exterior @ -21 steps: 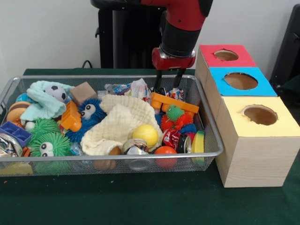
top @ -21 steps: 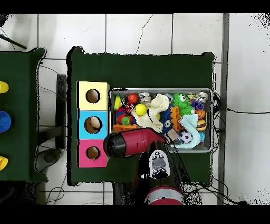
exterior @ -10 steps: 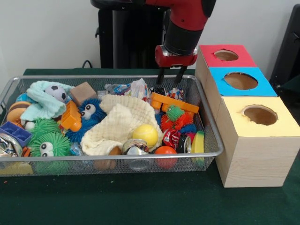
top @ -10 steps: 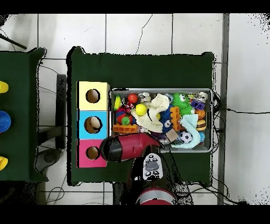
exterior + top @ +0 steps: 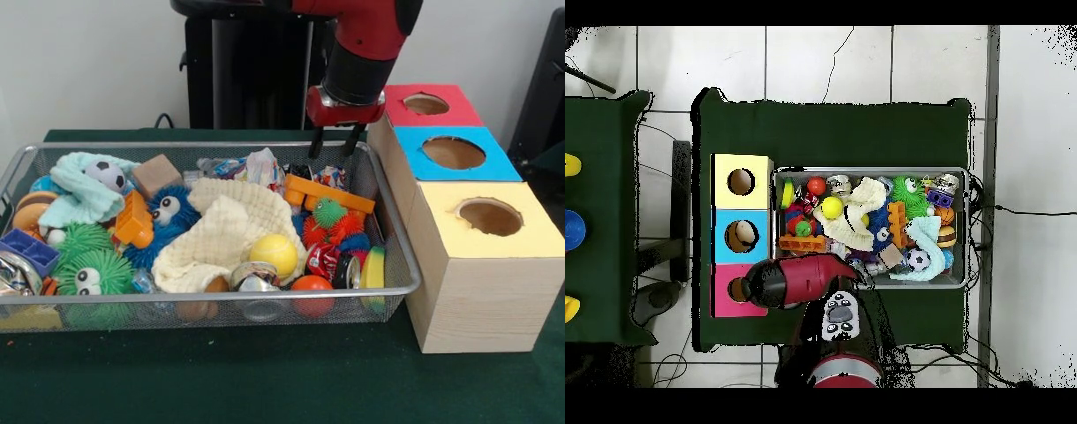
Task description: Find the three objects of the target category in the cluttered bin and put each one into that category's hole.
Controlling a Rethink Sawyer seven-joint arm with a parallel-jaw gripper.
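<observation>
Nothing is showing between the claw's parted fingers as it is drifting level over the bin toward the red box; targets are presumably remaining inside.

**No readable text**

Nothing legible in either view. The red can in the wire bin, just beside the yellow ball, carried white markings, but they could not be read. The crinkled wrappers at the bin's far wall showed print too small to make out. The three box tops beside the bin were plain colour, no labels or numbers.
</observation>
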